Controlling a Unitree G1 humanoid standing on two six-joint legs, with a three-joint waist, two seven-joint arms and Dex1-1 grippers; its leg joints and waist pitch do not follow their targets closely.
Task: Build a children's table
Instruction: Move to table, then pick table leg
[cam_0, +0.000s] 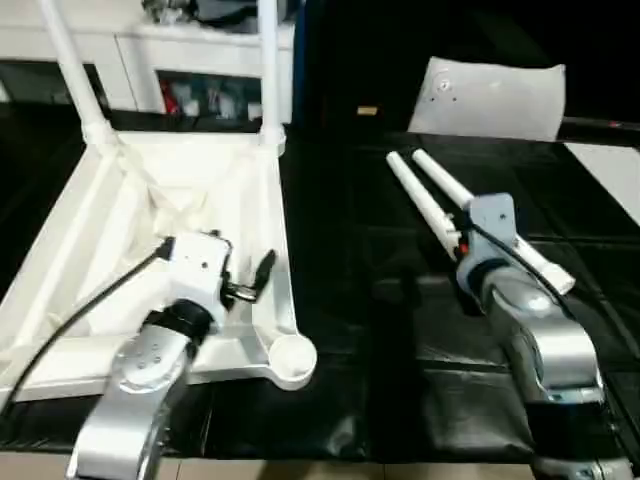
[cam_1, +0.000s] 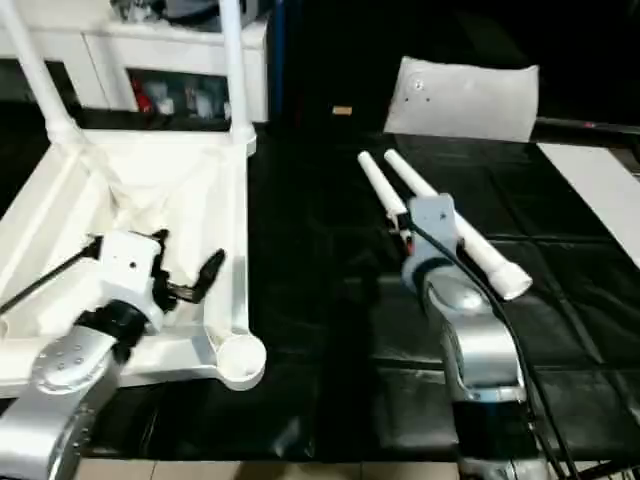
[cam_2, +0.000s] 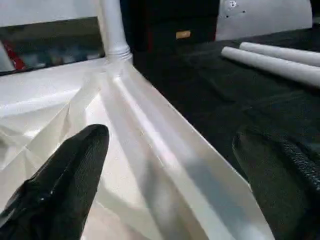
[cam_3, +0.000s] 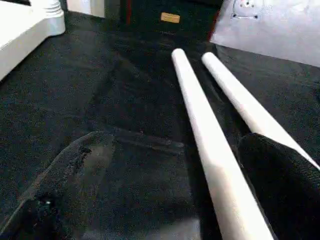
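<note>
The white tabletop (cam_0: 80, 240) lies upside down on the left, ribbed side up. Two white legs (cam_0: 268, 60) (cam_0: 70, 60) stand upright in its far corner sockets. Its near right socket (cam_0: 290, 358) is an open round cup. Two loose legs (cam_0: 425, 205) lie side by side on the black mat at the right. My left gripper (cam_2: 175, 165) is open over the tabletop's right rim, one finger on each side of it. My right gripper (cam_3: 175, 145) is open low over the near part of the loose legs, with one leg (cam_3: 205, 130) between its fingers, untouched.
A white flat bag (cam_0: 490, 95) lies at the back right, beyond the loose legs. A white cabinet (cam_0: 150, 55) stands behind the tabletop. A white sheet (cam_0: 610, 170) lies at the far right edge. Black mat (cam_0: 340, 250) separates the tabletop from the legs.
</note>
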